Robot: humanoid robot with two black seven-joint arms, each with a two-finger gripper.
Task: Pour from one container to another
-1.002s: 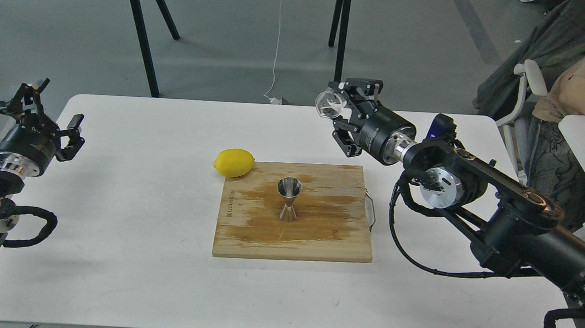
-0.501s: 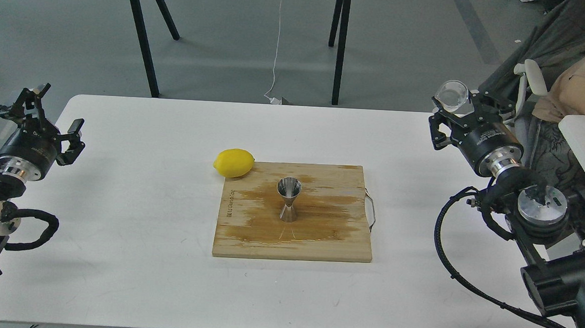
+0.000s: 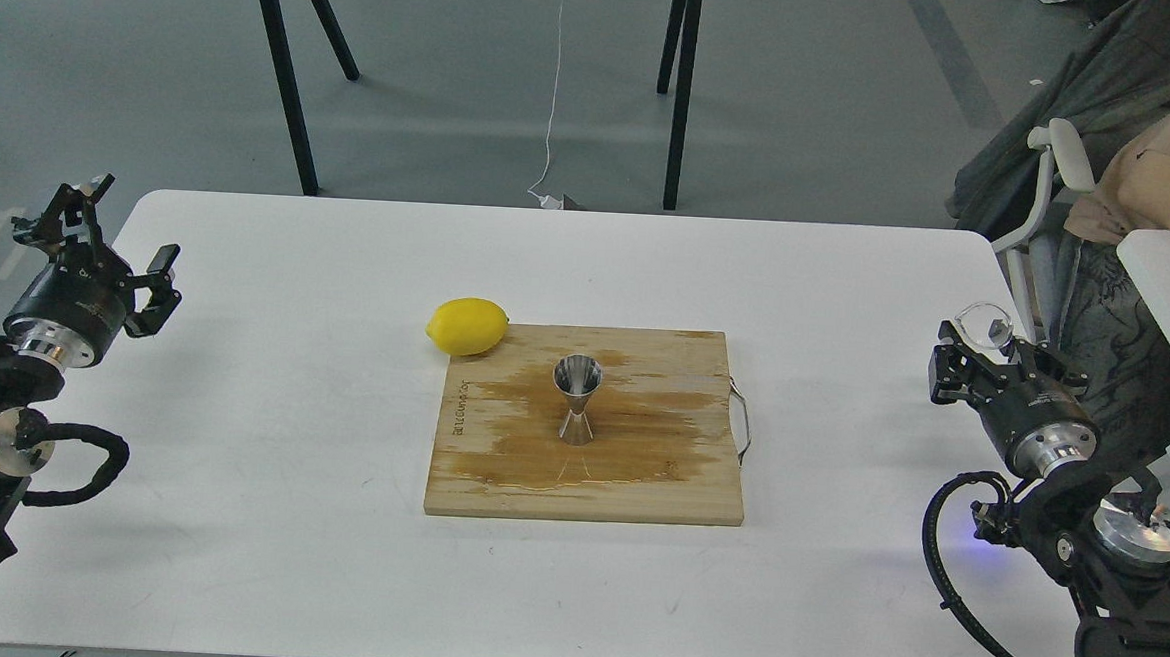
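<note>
The shiny steel jigger (image 3: 577, 398) stands upright in the middle of the wet wooden cutting board (image 3: 637, 481). My right gripper (image 3: 984, 351) hovers over the table's right edge, shut on the small clear cup (image 3: 982, 323), which sits roughly upright between the fingers. The cup is far right of the jigger. My left gripper (image 3: 114, 244) is raised over the table's left edge, open and holding nothing.
A yellow lemon (image 3: 467, 325) lies against the board's far left corner. A metal handle (image 3: 740, 419) sticks out of the board's right side. A seated person (image 3: 1153, 188) is at the right; black table legs (image 3: 288, 73) stand behind.
My right arm swung away from the board to the right and down, carrying the cup from a tilted pose near the board's far side to the table's right edge. The left gripper shifted slightly.
</note>
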